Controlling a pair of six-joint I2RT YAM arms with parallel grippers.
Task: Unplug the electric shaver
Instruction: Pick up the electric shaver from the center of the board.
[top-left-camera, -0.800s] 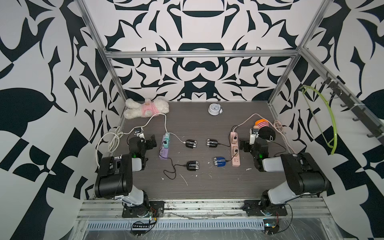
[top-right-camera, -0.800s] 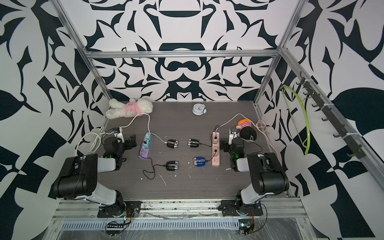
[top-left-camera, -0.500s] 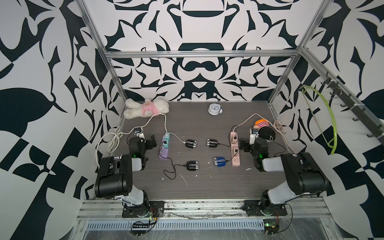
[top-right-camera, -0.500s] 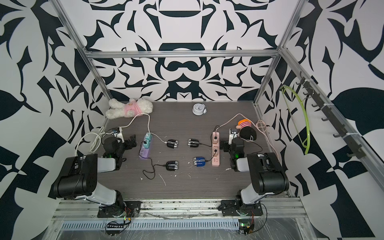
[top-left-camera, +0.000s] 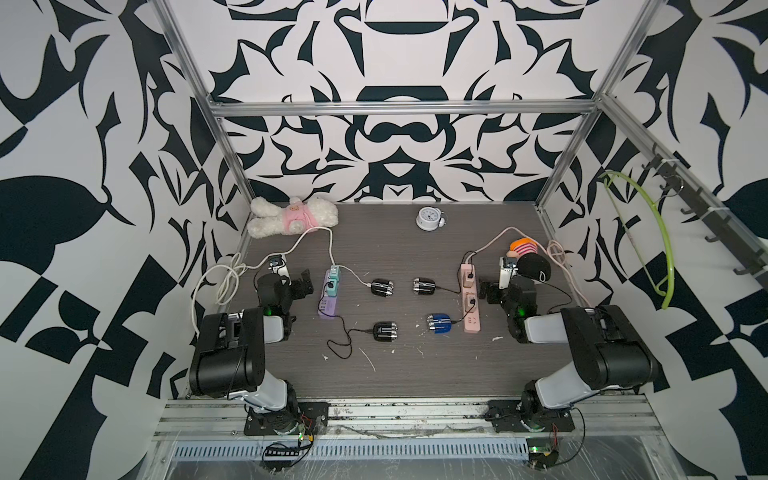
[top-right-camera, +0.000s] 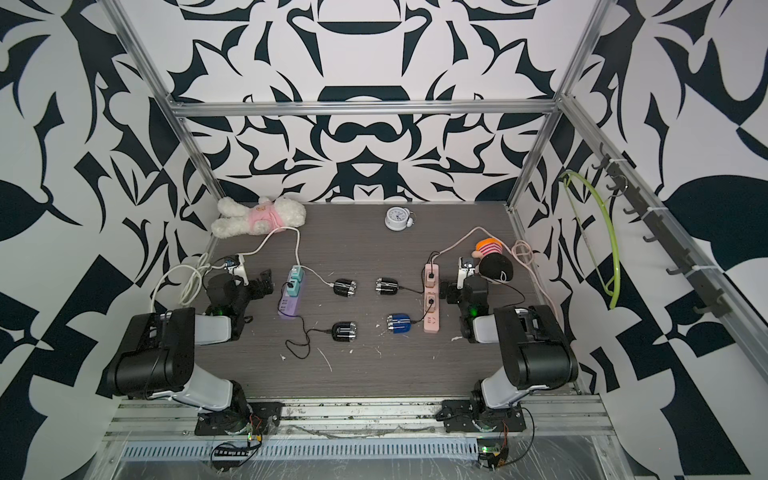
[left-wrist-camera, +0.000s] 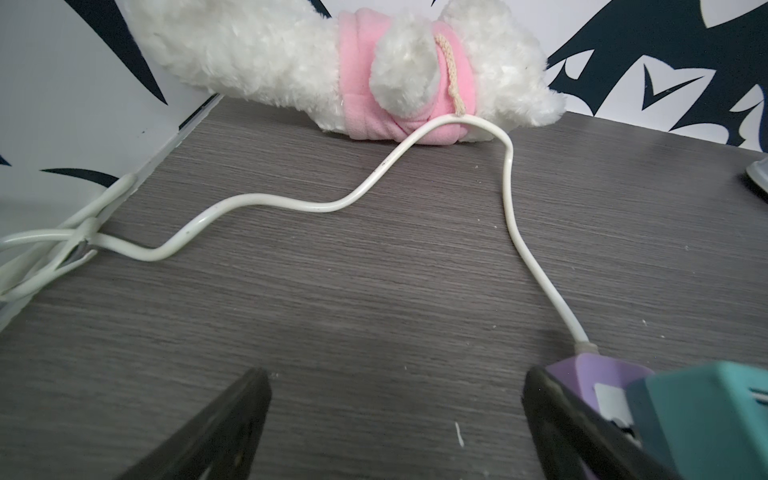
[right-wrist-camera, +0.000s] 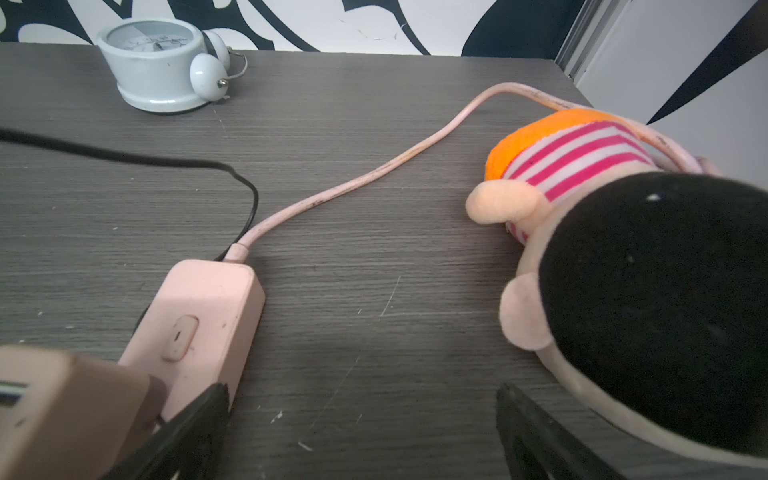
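Observation:
Four electric shavers lie mid-table in both top views. Two black ones (top-left-camera: 382, 287) (top-left-camera: 385, 331) are cabled to the purple power strip (top-left-camera: 330, 295). A third black one (top-left-camera: 424, 286) and a blue one (top-left-camera: 439, 323) are cabled to the pink power strip (top-left-camera: 471, 297). My left gripper (top-left-camera: 293, 279) rests low, just left of the purple strip (left-wrist-camera: 590, 374). It is open (left-wrist-camera: 395, 378) over bare table. My right gripper (top-left-camera: 503, 286) sits just right of the pink strip (right-wrist-camera: 199, 316). It too is open (right-wrist-camera: 360, 390) and empty.
A white plush in pink (top-left-camera: 293, 214) lies at the back left, with the white strip cable (left-wrist-camera: 291, 203) running past it. A small alarm clock (top-left-camera: 428, 218) stands at the back. A striped doll with a black head (right-wrist-camera: 648, 274) lies close beside my right gripper.

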